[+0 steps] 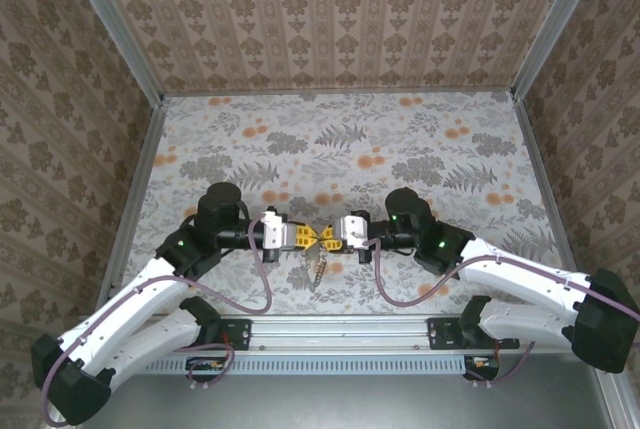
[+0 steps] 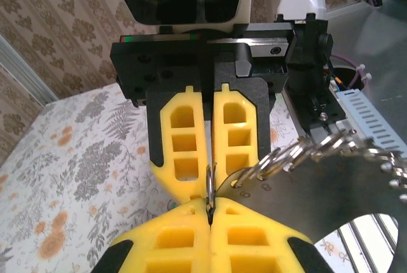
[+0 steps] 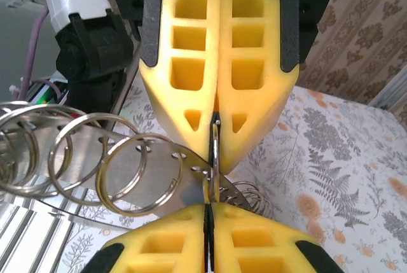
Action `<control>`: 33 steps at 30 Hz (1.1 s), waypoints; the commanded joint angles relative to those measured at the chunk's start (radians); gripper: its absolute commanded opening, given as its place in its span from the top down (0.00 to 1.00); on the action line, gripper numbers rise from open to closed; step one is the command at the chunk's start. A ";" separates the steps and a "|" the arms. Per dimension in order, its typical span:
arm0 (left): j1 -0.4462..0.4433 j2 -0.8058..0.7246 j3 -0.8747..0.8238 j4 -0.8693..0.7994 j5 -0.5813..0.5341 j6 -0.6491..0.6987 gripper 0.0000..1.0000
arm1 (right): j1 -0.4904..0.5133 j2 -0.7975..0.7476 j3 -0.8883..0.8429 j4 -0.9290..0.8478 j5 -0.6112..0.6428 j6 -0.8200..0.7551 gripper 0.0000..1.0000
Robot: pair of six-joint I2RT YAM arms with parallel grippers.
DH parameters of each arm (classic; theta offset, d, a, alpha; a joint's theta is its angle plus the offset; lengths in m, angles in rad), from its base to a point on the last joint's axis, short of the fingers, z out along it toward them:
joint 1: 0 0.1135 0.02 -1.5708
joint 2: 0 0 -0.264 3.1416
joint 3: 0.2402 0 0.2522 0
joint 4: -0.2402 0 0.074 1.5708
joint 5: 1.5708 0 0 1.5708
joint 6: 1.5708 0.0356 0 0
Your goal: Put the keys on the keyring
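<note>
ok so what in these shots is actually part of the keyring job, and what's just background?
Job:
- left gripper and right gripper, the left shut on one split ring, the right slightly open around it
- perforated keyring that the ring threads through
- dangling chain

Not job:
- floral table cover
- patterned walls
- front rail

Table (image 1: 400, 139) with grey-leaf, orange-flower pattern, keyring chain (image 1: 316, 271) perhaps touching it

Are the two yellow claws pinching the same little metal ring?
No, only left gripper clamps the thin ring between its tips; right gripper is slightly open around it.
</note>
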 commanded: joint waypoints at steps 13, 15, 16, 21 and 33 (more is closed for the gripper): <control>0.009 -0.004 0.013 0.023 0.048 0.020 1.00 | -0.019 -0.116 -0.063 0.092 -0.016 0.029 0.84; 0.009 -0.002 0.013 0.031 0.050 0.019 1.00 | -0.019 -0.115 -0.052 0.071 -0.034 0.023 0.81; 0.010 0.001 0.012 0.039 0.050 0.016 1.00 | -0.018 -0.110 -0.047 0.058 -0.044 0.022 0.79; 0.010 0.018 0.021 0.053 0.064 0.014 1.00 | -0.019 -0.084 -0.038 0.072 -0.050 0.020 0.79; 0.008 0.026 0.019 0.076 0.070 0.000 1.00 | -0.019 -0.067 -0.036 0.105 -0.060 0.042 0.85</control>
